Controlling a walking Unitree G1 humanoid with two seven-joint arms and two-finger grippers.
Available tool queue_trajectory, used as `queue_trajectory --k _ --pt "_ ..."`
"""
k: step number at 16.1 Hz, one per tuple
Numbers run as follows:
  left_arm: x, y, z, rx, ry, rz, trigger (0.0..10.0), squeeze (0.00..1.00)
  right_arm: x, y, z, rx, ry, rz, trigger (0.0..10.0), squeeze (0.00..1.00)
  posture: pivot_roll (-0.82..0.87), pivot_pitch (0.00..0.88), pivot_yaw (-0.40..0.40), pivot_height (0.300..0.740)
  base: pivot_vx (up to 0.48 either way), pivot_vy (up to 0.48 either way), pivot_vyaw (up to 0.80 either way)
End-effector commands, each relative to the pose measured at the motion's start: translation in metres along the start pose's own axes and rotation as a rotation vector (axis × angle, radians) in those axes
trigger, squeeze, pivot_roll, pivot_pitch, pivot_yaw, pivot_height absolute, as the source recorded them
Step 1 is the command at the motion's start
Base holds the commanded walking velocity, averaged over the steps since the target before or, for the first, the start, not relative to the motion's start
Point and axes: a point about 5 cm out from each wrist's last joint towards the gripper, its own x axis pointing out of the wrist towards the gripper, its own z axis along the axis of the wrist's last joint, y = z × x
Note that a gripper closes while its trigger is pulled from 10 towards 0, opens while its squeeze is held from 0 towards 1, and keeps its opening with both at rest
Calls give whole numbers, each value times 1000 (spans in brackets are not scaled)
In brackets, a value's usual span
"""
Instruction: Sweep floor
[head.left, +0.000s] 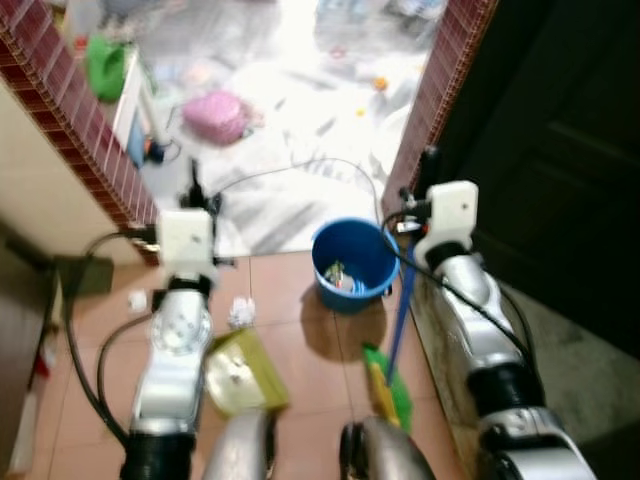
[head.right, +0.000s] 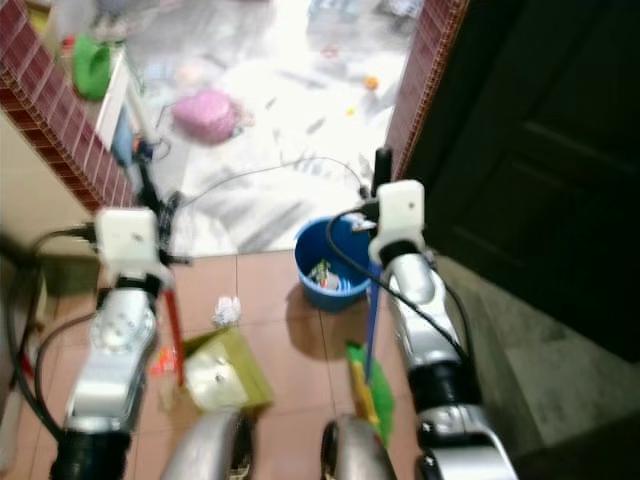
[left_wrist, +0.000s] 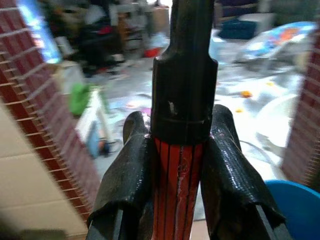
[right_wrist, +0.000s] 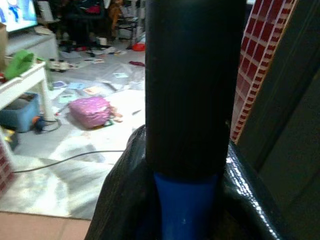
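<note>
At the robot's feet, the right pincer (right_wrist: 185, 200) is clamped on the broom (head.left: 398, 320), handle upright, bristles at six o'clock. Left pincer (left_wrist: 180, 170) grips the dustpan (head.left: 240, 372) handle. Paper scrap (head.left: 240, 313) lies at twelve o'clock of the pan, nearer the left arm; bucket (head.left: 352, 262) beyond.

Blue bucket (head.left: 352, 262): upright on the terracotta tile floor (head.left: 290, 330), at the threshold edge, scraps inside. Pink bag (head.left: 214, 116): on the marble floor (head.left: 300, 190) of the cluttered room past the threshold. Black cable (head.left: 290, 170): trailing across the marble. Green object (head.left: 105, 66): on a white table (head.left: 132, 95), by the red brick-tiled wall (head.left: 70, 110). Dark door (head.left: 560, 150): beside the far brick edge.
</note>
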Motion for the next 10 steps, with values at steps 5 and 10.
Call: queue_trajectory --k 5,10 --pt "-15 -6 15 52 -66 -143 10000 0 4 2 5 -30 -30 -6 10000 0 92 153 -36 740 0 166 0" --pt "-36 7 3 28 -3 -50 10000 0 -2 -2 3 -32 -37 -38 10000 0 63 108 -46 740 0 0 0"
